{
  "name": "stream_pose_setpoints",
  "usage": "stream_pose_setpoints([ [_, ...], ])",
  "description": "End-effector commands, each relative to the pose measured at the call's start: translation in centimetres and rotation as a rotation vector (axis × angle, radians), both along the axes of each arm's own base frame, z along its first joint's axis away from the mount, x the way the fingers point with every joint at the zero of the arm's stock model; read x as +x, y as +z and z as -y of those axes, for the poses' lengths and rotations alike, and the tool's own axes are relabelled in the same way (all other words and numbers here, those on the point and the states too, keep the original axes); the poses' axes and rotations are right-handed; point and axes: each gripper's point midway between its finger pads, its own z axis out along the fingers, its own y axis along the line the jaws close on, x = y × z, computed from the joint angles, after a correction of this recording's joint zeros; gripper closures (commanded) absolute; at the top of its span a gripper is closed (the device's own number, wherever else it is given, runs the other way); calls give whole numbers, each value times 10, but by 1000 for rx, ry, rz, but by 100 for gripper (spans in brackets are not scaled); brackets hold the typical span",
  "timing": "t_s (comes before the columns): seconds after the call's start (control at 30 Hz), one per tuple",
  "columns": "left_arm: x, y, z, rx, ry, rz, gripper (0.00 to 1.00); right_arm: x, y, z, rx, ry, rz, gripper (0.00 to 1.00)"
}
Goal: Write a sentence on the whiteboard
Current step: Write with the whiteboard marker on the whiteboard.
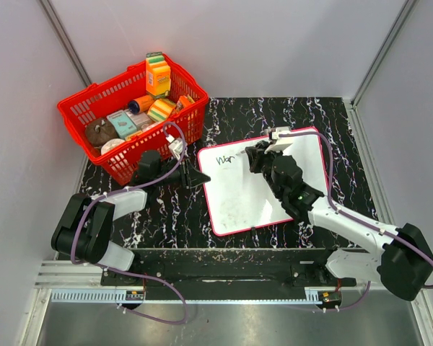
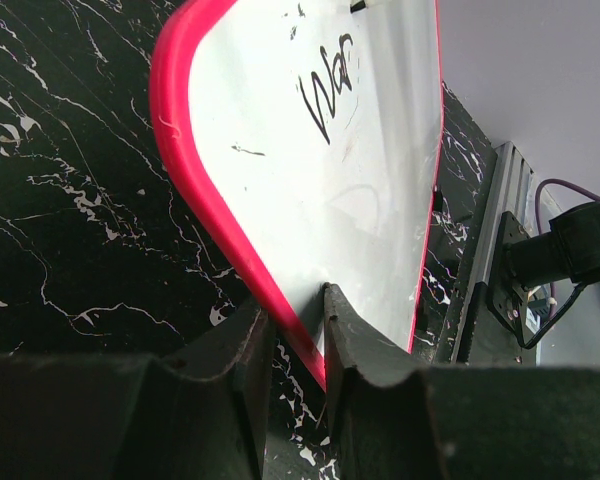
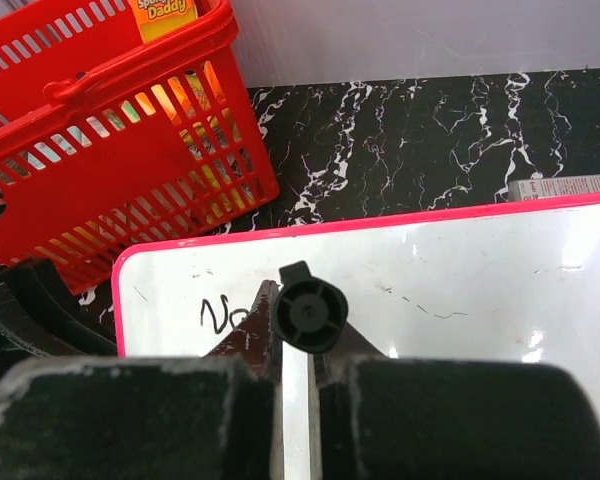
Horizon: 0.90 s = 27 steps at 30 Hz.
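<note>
On the worktop (image 1: 310,115), the left hand (image 2: 298,315) is clamping the whiteboard (image 1: 238,194) at its rim while the right hand (image 1: 257,156) is gripping a marker (image 3: 308,313)

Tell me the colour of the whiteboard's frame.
The frame of the whiteboard is bright pink-red, shown best in the left wrist view.

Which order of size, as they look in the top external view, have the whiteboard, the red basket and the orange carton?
1. Flat white rectangular whiteboard with pink frame and red plastic mesh basket: about alike, not ranked.
2. Upright orange and yellow carton in the basket: clearly smallest.
</note>
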Motion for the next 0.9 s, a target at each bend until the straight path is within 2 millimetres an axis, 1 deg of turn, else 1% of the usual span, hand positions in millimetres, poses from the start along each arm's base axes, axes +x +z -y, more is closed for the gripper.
stream_pose_setpoints([
  [0.0, 2, 0, 6, 42, -36, 98, 100, -4, 7, 3, 34, 11, 13, 100],
  [0.33, 3, 0, 6, 41, -36, 99, 100, -14, -12, 5, 30, 35, -28, 100],
  [0.5, 3, 0, 6, 41, -36, 99, 100, -13, -13, 7, 29, 26, -30, 100],
  [0.87, 3, 0, 6, 41, -36, 99, 100, -1, 9, 7, 38, -19, 21, 100],
])
